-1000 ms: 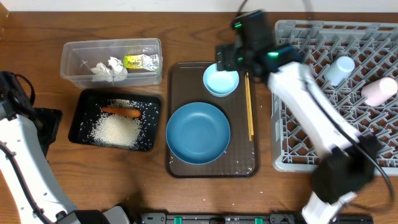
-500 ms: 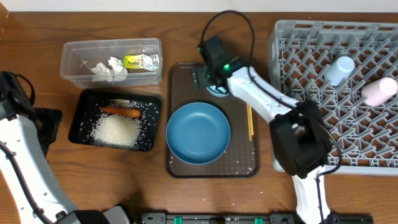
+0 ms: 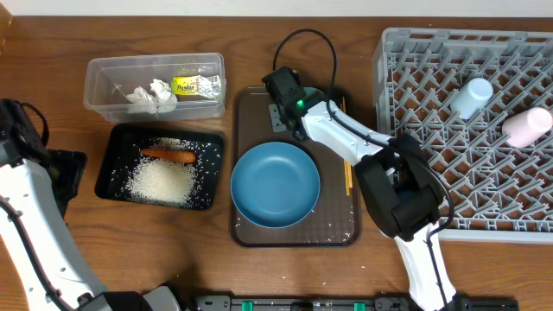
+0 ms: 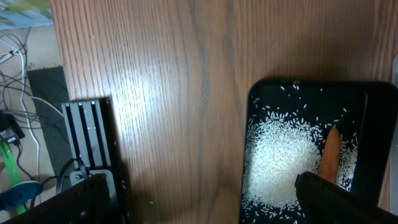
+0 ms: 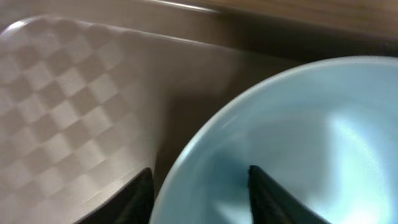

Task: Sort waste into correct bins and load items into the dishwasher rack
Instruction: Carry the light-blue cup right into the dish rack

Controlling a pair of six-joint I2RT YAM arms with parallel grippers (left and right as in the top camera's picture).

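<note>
My right gripper (image 3: pixel 289 112) is low over the back of the brown serving tray (image 3: pixel 337 226). In the right wrist view its jaws (image 5: pixel 200 180) stand half closed astride the rim of the small light-blue bowl (image 5: pixel 292 124), one finger (image 5: pixel 134 199) outside and one inside. Whether they pinch the rim is unclear, and the arm hides this bowl from overhead. The wide blue bowl (image 3: pixel 275 184) and the chopsticks (image 3: pixel 348 177) lie on the same tray. My left gripper (image 4: pixel 205 202) hangs open over bare wood beside the black tray (image 4: pixel 261 99).
The grey rack (image 3: pixel 432 130) at the right holds a light-blue cup (image 3: pixel 473 97) and a pale pink cup (image 3: pixel 527 126). The clear tub (image 3: pixel 112 69) holds tissue (image 3: pixel 149 95) and wrapper (image 3: pixel 195 85). The black tray (image 3: pixel 112 164) holds rice (image 3: pixel 160 181) and carrot (image 3: pixel 168 155).
My right arm swung left from the rack side and came down onto the small light-blue bowl, its jaws narrowing around the rim. The left arm has not moved.
</note>
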